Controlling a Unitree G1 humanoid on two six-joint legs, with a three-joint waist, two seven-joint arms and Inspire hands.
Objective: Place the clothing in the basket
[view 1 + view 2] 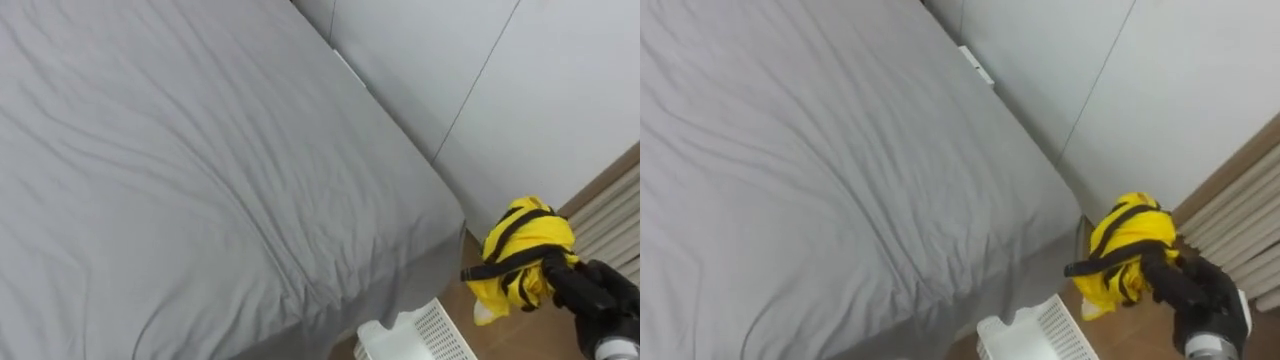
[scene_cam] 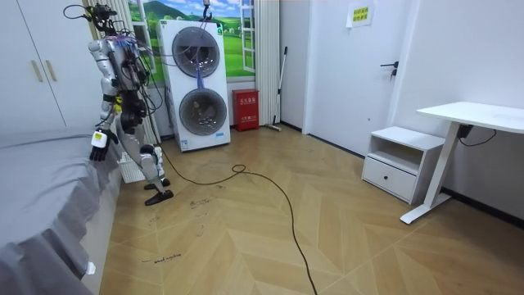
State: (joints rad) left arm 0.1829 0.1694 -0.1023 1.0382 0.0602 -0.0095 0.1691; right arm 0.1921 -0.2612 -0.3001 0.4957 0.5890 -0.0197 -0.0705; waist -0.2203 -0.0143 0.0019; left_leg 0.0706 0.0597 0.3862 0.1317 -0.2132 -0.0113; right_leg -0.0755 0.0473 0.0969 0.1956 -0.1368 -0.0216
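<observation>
Gripping a bunched yellow garment with black bands (image 1: 520, 255) in the right robot hand (image 1: 598, 295), with the dark fingers curled tight around the lower side of the cloth. Holding it up in the air at the lower right of the eye views, just past the corner of the bed (image 1: 200, 180), over the wooden floor (image 1: 500, 340) and without contact to the wrinkled grey sheet. Below the garment and more to the left, seeing a white basket (image 1: 425, 338) with a slatted wall, set on the floor close to the end of the bed and cut by the lower edge of the picture; cannot tell what lies inside. Holding the garment apart from the basket, higher and to its right, not in it. Behind the bed, seeing white wardrobe doors (image 1: 480, 70), and at the far right a pleated whitish curtain (image 1: 612, 215) near the raised garment. In the room view, standing upright at the corner of the bed on the room view's left, turned toward it, with a stacked washer and dryer (image 2: 201, 82) just behind and a red box (image 2: 245, 109) beside that stack.
</observation>
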